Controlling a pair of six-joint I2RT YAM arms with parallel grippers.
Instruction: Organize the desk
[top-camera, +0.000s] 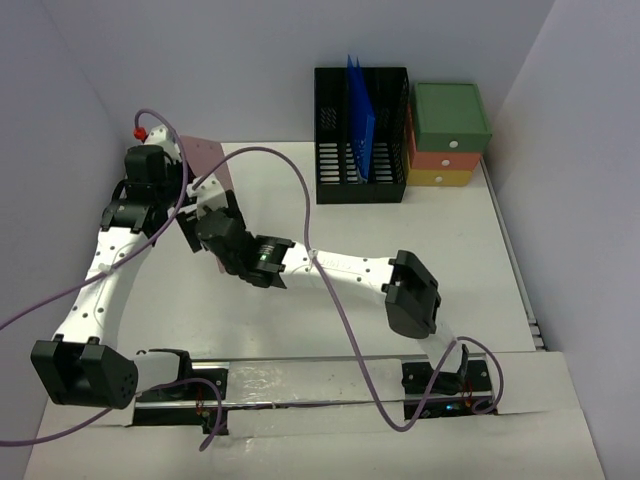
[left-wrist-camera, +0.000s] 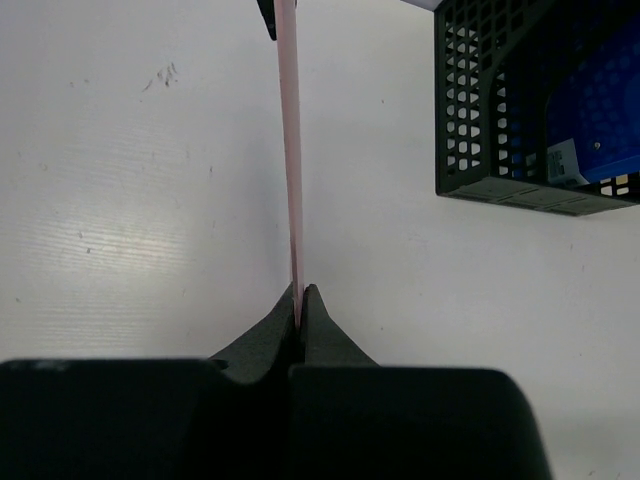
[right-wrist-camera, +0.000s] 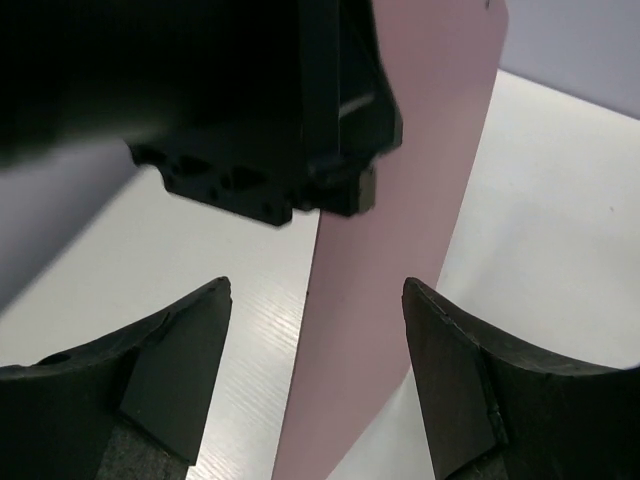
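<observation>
Evidently a handover: the left gripper (left-wrist-camera: 300, 296) pinched an upright pink folder (left-wrist-camera: 290, 150) tightly.
Around it the right gripper (right-wrist-camera: 315, 290) held its jaws wide open, gripping nothing yet.

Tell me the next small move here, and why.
Probably close the right gripper on the pink folder. Its jaws stand open on either side of it, not touching, while the left gripper is shut on its edge and could let go once the right one holds it.
</observation>
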